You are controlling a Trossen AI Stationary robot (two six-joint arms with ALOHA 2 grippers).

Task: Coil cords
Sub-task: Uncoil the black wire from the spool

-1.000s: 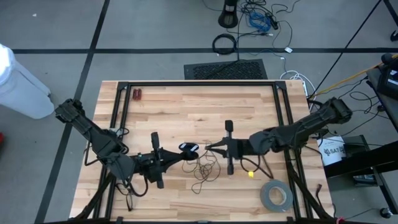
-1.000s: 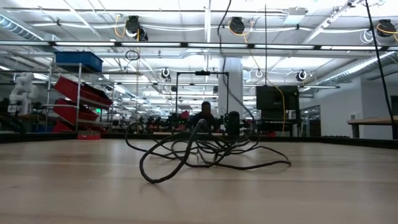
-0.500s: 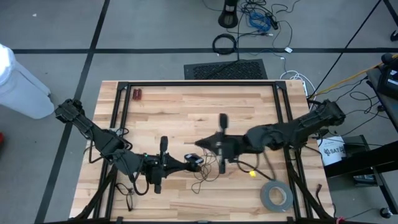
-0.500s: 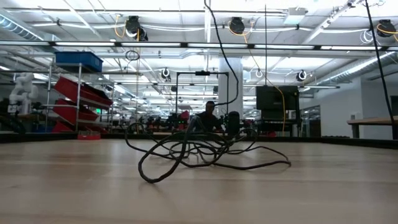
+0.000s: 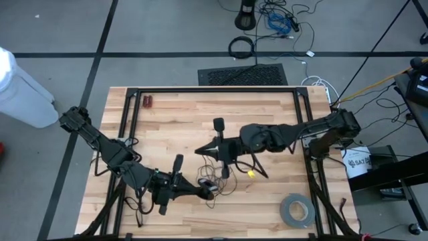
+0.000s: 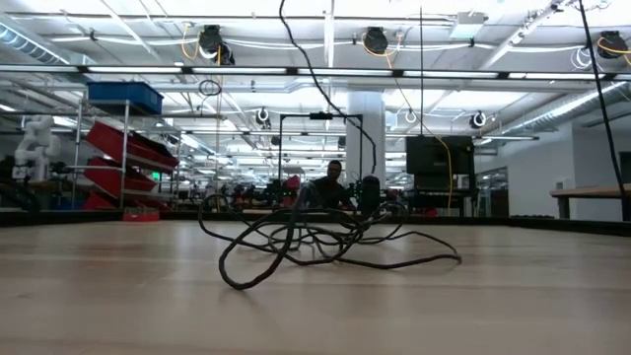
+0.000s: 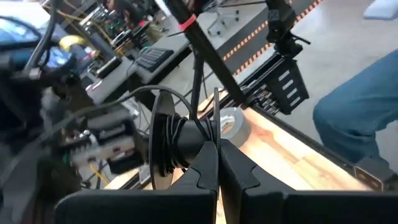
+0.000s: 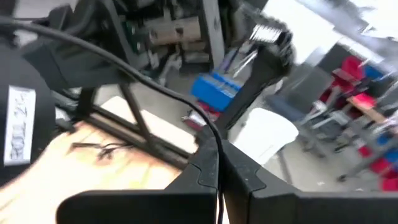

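Note:
The cords are one thin black cord. Part of it is wound into a small coil point(image 7: 169, 148) on a spool at my left gripper point(image 5: 208, 193), which is shut on it near the table's front middle. Loose strands point(image 5: 221, 182) lie in a tangle on the wooden table point(image 5: 180, 120); in the low view the tangle point(image 6: 315, 237) rests on the boards and one strand point(image 6: 314, 69) climbs out of the picture's top. My right gripper point(image 5: 200, 151) is shut on a strand above the table's middle, a little toward the far edge from the coil. My left gripper pinches the spool's thin rim point(image 7: 198, 138) between its two shut fingers. The fingers come at it about level, from the table's left. The coil stands across the fingertips, lifted clear of the table. My right gripper pinches a single strand point(image 8: 210, 138) between its two fingertips. The fingers reach in about level from the table's right. One stretch runs away from the tips in a slack curve, and another point(image 8: 219, 193) hangs down under the fingers.
A grey tape roll point(image 5: 297, 209) lies at the near right corner, also seen as the tape roll point(image 7: 235, 124) past the coil. A small yellow piece point(image 5: 251, 173) lies right of the tangle, and a small red-brown object point(image 5: 147, 102) at the far left. A black frame point(image 5: 214, 89) borders the table.
My right gripper has gone toward the table's left and a little up and toward the far edge, drawing a strand up off the tangle. My left gripper has swung toward the near edge with the coil, its arm staying put. The tangle on the table has kept its place.

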